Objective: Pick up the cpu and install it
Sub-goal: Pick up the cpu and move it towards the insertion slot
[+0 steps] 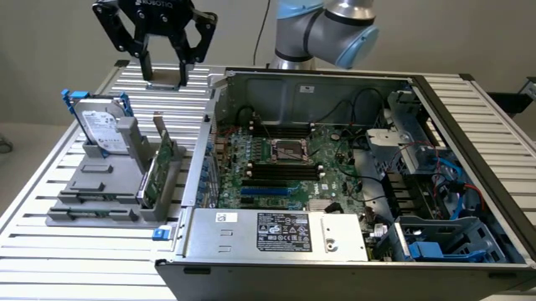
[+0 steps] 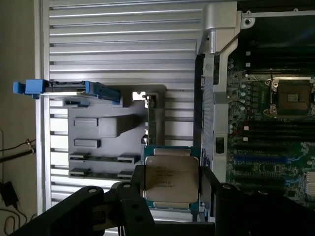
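Two fingers (image 2: 139, 184) of my claw (image 1: 166, 70) press on opposite edges of the cpu (image 2: 171, 174), so I hold it clamped, with its silver top facing the wrist camera. In the exterior view the chip is at the far corner of the slatted table (image 1: 42, 210), on that view's left. It is outside the open computer case (image 1: 310, 94) and well apart from the socket (image 1: 290, 150) on the green board.

I think the grip is the first danger. Only the thin edges are held, so a quick move could make the chip slip or turn. The side wall (image 1: 216, 100) of the case stands between me and the socket, and a low path could hit it. A tilted or wrongly turned chip, I judge, would bend the fine contacts of the socket.
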You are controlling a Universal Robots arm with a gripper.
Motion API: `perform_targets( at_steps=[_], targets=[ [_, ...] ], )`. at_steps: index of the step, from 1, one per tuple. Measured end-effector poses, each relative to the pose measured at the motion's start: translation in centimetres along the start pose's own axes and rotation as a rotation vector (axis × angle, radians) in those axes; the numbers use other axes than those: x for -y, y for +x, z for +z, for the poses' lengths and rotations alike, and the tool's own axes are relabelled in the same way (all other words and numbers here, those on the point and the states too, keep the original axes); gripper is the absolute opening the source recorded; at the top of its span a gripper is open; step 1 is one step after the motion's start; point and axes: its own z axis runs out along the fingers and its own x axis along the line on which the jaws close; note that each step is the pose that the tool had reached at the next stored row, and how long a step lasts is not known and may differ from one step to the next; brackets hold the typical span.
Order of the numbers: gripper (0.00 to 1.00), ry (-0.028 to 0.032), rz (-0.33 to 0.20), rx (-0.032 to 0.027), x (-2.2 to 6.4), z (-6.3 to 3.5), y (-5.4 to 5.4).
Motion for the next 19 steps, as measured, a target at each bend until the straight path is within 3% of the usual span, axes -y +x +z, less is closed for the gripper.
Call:
perform_targets(
  at_steps=[19],
  targets=[
    [0.55,-0.0042,0.000,-0.0001,-0.10,-1.21,-8.6]
  ],
)
